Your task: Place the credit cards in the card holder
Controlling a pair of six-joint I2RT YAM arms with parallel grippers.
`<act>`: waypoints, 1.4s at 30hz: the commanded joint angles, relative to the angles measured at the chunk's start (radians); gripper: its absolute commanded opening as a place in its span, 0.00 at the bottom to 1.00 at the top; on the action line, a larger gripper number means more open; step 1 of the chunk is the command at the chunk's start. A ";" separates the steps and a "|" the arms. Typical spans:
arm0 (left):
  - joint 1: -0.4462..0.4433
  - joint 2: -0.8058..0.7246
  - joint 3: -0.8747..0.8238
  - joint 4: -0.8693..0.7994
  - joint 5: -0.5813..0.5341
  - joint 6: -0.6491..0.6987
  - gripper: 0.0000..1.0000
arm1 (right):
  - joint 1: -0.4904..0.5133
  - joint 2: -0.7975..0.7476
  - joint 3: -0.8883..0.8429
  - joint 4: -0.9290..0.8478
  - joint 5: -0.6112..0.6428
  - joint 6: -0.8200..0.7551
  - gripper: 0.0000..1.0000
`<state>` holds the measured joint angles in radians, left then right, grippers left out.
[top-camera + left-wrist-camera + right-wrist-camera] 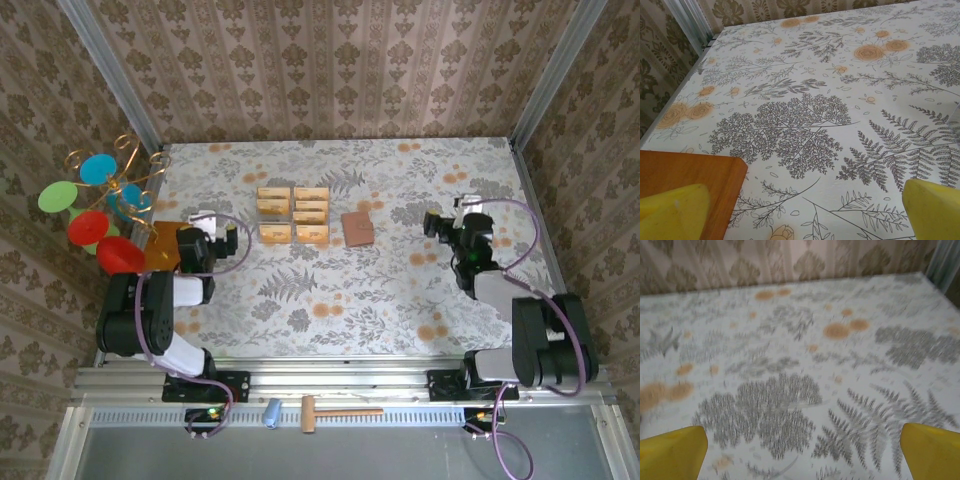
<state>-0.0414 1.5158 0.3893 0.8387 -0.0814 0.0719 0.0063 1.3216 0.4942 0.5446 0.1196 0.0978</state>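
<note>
We count seven tan cards (311,212) in two columns of three and four near the middle of the flowered table (400,290), one brown wallet (357,228) just right of them, and the left gripper (207,219), beside one orange board (160,246), and the right gripper (452,212), both with jaws spread wide and holding nothing.

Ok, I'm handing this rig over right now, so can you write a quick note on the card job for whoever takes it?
Left gripper: open, holding nothing, over the table's left side by the orange-brown board.
Right gripper: open, holding nothing, over the right side.
Credit cards: seven, in two columns of three and four, mid-table.
Card holder: just right of the cards, apart from them.
Done: nothing, no card picked up.
Left: all seven cards go into the card holder.
</note>
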 commanded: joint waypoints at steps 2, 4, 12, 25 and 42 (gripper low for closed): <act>-0.015 -0.091 0.065 -0.136 -0.060 0.002 1.00 | -0.005 -0.065 0.163 -0.375 0.104 0.166 1.00; -0.023 -0.128 0.089 -0.201 -0.086 0.000 1.00 | -0.008 -0.077 0.223 -0.499 0.151 0.309 1.00; -0.057 -0.247 0.201 -0.473 -0.089 -0.113 1.00 | -0.016 -0.121 0.275 -0.611 -0.062 0.406 1.00; -0.226 -0.275 0.395 -0.781 -0.025 -0.347 1.00 | 0.129 0.063 0.365 -0.657 -0.347 0.471 0.78; -0.279 -0.232 0.429 -0.821 0.041 -0.347 1.00 | 0.283 0.554 0.723 -0.775 -0.368 0.487 0.58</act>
<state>-0.3092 1.2819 0.8036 0.0341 -0.0631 -0.2626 0.2909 1.8542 1.1770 -0.1928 -0.2203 0.5629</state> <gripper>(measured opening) 0.999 0.579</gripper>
